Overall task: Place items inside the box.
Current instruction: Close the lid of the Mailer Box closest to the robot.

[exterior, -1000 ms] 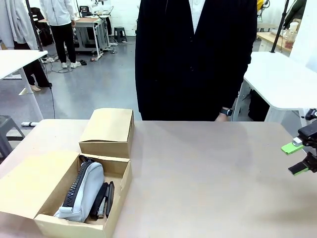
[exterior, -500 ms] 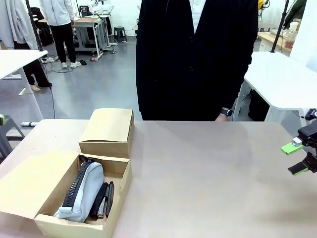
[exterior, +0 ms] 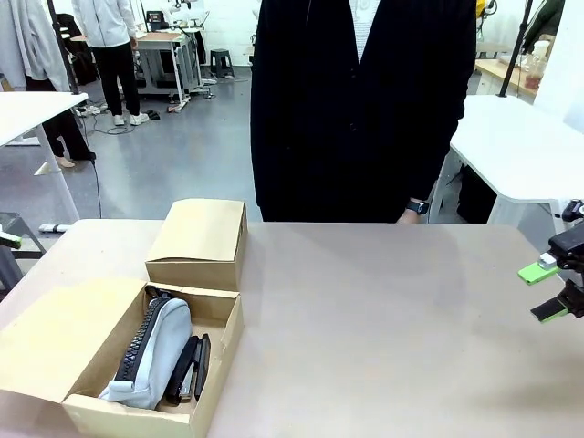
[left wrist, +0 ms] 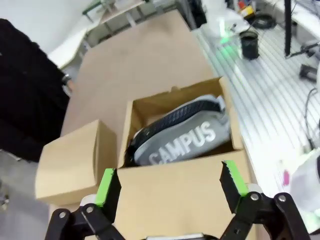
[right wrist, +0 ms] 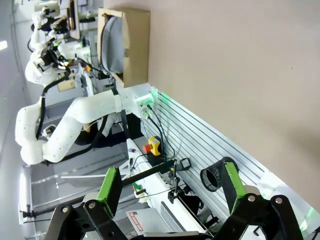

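My left jaws (left wrist: 170, 184) hang wide open and empty off to the left of the box (exterior: 219, 342), where the grey pencil case (left wrist: 190, 137) and black stapler (exterior: 190, 365) lie packed side by side. At three o'clock, my right jaws (exterior: 546, 290) wait open above the surface (exterior: 383, 319).

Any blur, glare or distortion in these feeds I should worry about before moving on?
Front view: sharp, even light, soft shadows; the grey pencil case in the box reads clearly. Left wrist view: slightly soft, "CAMPUS" still legible, edges bowed by the wide angle. Right wrist view: rolled sideways, table featureless, no glare.
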`<state>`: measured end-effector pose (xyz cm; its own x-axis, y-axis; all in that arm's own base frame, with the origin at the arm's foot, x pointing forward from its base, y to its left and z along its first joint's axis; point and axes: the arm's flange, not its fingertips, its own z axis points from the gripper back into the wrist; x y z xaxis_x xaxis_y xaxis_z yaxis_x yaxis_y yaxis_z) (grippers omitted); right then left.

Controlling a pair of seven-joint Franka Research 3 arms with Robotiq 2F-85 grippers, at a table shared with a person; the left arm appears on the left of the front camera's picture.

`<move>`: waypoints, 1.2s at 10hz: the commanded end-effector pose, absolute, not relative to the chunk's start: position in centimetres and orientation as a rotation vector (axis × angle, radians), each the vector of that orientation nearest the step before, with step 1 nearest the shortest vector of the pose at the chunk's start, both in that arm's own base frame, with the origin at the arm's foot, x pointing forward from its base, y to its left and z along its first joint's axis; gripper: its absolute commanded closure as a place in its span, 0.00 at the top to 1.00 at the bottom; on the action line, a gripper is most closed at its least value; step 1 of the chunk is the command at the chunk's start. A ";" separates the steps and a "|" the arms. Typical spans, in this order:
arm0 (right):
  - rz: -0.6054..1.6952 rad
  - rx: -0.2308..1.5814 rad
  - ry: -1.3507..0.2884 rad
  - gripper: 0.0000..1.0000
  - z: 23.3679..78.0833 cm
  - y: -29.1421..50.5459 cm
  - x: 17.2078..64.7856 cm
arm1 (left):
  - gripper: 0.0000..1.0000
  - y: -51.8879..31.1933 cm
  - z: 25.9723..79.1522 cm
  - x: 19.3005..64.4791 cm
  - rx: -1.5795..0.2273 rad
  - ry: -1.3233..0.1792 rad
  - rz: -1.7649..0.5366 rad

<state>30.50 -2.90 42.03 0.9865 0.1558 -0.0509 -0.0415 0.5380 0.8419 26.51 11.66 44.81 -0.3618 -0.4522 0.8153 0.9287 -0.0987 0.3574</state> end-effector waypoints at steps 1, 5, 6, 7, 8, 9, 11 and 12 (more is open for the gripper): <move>0.107 1.015 0.121 1.00 42.3 -2.8 30.5 | 1.00 10.2 46.0 25.2 -0.767 -1.034 -1.636; 0.107 1.015 0.121 1.00 42.3 -2.8 30.5 | 1.00 14.8 41.1 32.9 -0.617 -1.059 -1.580; 0.107 1.015 0.121 1.00 42.3 -2.8 30.5 | 1.00 15.8 40.0 34.7 -0.598 -1.068 -1.629; 0.107 1.015 0.121 1.00 42.3 -2.8 30.5 | 1.00 16.8 38.9 36.0 -0.623 -1.053 -1.646; 0.107 1.015 0.121 1.00 42.3 -2.8 30.5 | 1.00 17.9 37.4 37.1 -0.667 -1.011 -1.650; 0.107 1.015 0.121 1.00 42.3 -2.8 30.5 | 1.00 19.0 36.0 38.2 -0.676 -0.974 -1.667; 0.107 1.015 0.121 1.00 42.3 -2.8 30.5 | 1.00 20.1 33.4 39.7 -0.690 -0.867 -1.638; 0.107 1.015 0.121 1.00 42.3 -2.8 30.5 | 1.00 20.3 32.3 40.2 -0.669 -0.792 -1.627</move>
<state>30.48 -2.93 42.01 0.9866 0.1548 -0.0515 -0.0405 0.5381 0.8419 39.71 18.37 35.09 -0.1726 -0.5717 0.8021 0.9849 -0.0927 0.1459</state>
